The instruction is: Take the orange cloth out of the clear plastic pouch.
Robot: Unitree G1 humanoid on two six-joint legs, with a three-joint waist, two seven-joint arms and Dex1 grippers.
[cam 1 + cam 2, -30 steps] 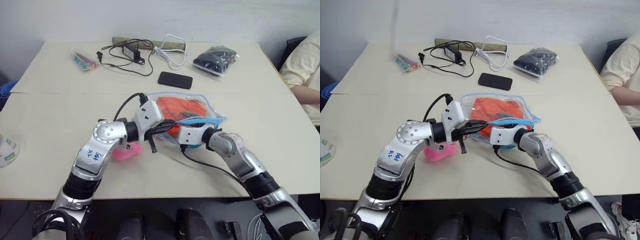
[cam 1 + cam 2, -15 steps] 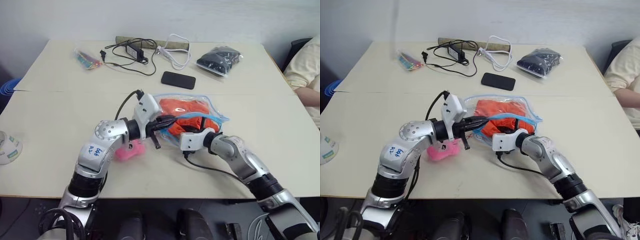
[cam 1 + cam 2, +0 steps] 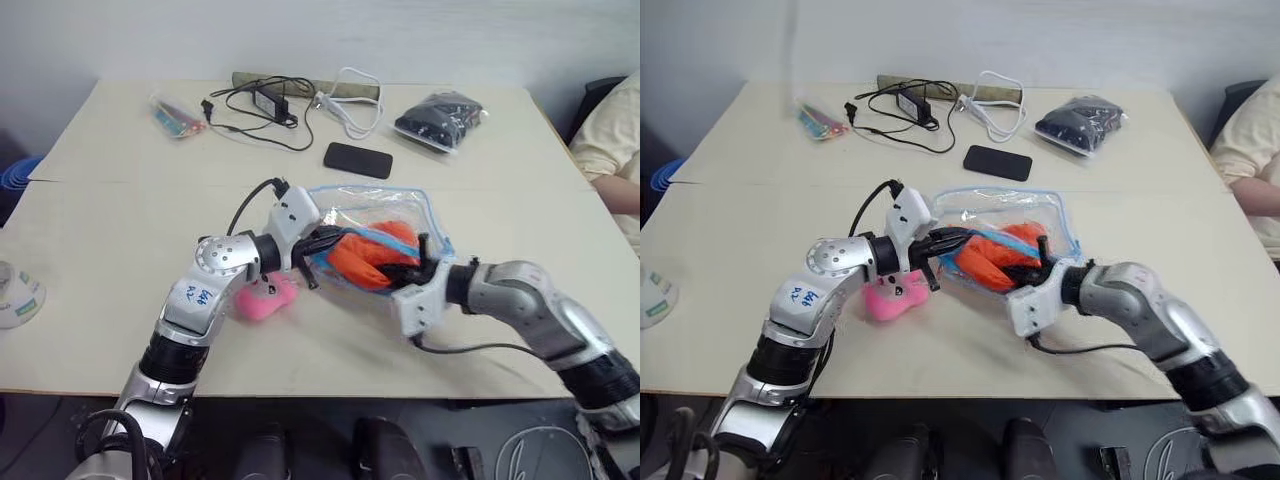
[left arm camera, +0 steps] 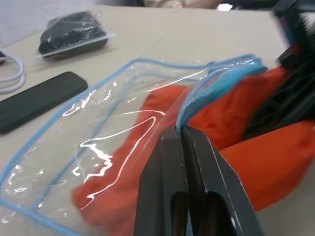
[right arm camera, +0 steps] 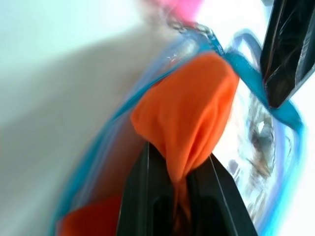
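While lying on the desk [image 3: 100,230] near its middle, clear plastic pouch [image 3: 365,205] kept steady for extraction. Farthest left of the working group, pink plush toy [image 3: 262,298] lying idle beside the left arm. Left tool [image 4: 183,140] pressed together on the pouch's blue trim at the mouth, evidently to anchor the pouch against the pull. Orange cloth [image 3: 362,258] bunched at that mouth, partly drawn out, remainder inside the pouch. Right tool [image 5: 177,196] pinching a fold of the cloth, angled away from the pouch, apparently for withdrawal. Extraction judged under way, not complete.
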